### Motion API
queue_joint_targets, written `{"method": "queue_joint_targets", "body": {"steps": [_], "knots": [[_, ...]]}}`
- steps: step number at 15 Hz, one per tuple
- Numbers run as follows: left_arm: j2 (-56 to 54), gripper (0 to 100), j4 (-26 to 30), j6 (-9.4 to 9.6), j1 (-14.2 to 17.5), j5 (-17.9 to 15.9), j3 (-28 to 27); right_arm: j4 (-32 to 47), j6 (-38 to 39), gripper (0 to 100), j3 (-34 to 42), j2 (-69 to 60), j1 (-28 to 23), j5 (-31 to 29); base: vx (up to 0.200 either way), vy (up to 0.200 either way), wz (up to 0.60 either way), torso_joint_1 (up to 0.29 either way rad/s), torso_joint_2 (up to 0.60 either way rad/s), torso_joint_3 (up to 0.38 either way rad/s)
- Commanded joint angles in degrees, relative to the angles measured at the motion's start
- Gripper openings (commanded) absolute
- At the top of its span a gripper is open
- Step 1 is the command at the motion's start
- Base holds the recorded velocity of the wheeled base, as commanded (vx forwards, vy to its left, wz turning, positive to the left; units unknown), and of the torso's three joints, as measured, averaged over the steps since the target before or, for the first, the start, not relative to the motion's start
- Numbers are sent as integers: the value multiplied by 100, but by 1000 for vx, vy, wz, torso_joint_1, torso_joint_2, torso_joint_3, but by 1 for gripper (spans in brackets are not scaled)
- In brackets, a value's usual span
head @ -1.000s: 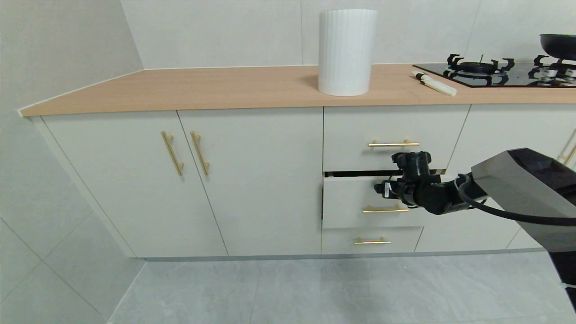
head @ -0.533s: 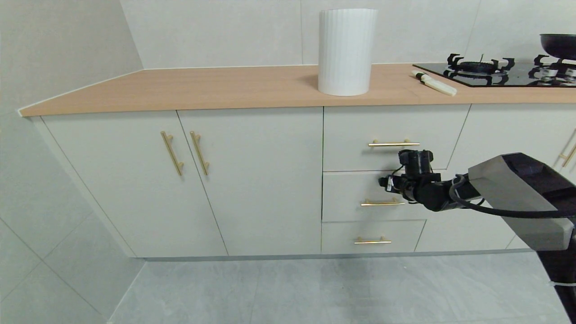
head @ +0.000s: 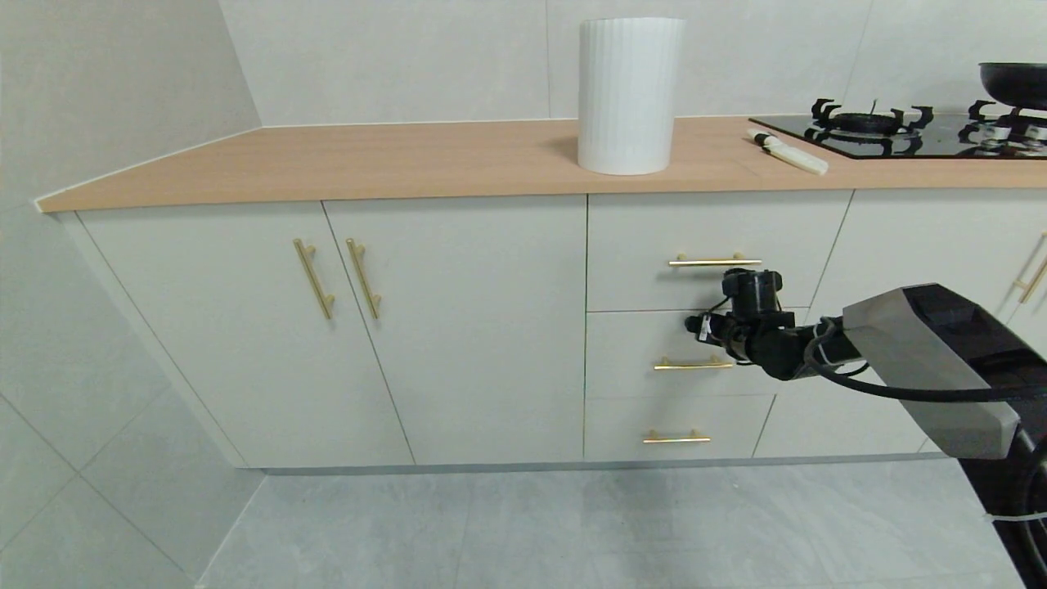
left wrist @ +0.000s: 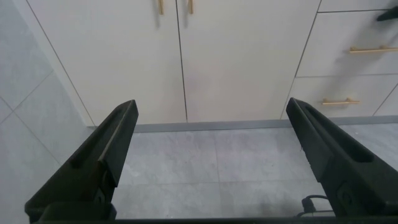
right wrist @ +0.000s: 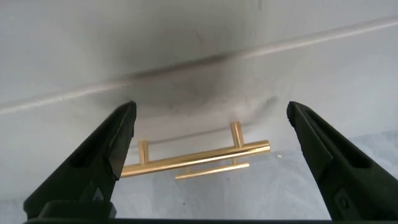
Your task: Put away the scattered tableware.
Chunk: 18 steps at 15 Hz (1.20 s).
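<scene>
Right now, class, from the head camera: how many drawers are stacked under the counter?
3. The top drawer sits just under the counter, the middle drawer below it, the bottom drawer nearest the floor. Others may lie past the right edge.

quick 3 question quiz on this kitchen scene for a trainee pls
1. True or false: the middle drawer sits shut, flush with the cabinet front.
2. What lies on the counter between the white canister and the hob? A) knife B) plate C) spoon
3. Fill in: the right gripper faces the middle drawer's gold handle with its jaws ____.
Key: 1 true. 2 A. 3 open.
</scene>
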Motion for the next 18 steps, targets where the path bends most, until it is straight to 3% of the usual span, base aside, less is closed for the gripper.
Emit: {"method": "queue_joint_targets", "body": {"steps": [1,5,8,11,15,18], "knots": [[7,100,-1,0,0,-2,0,-45,16,100,-12,14,-7,-13,0,0,0,0,0,0],[7,100,-1,0,0,-2,0,43,7,100,190,-206,-16,-57,0,0,0,0,0,0],[7,100,-1,0,0,-2,0,87,-107,100,1386,-1190,-16,321,0,0,0,0,0,0],[7,100,-1,0,0,-2,0,245,-582,100,3240,-2922,10,963,0,0,0,0,0,0],[7,100,-1,0,0,7,0,210,-705,100,4822,-5049,283,910,0,0,0,0,0,0],[7,100,-1,0,0,-2,0,210,-714,100,5895,-6728,792,436,0,0,0,0,0,0]]}}
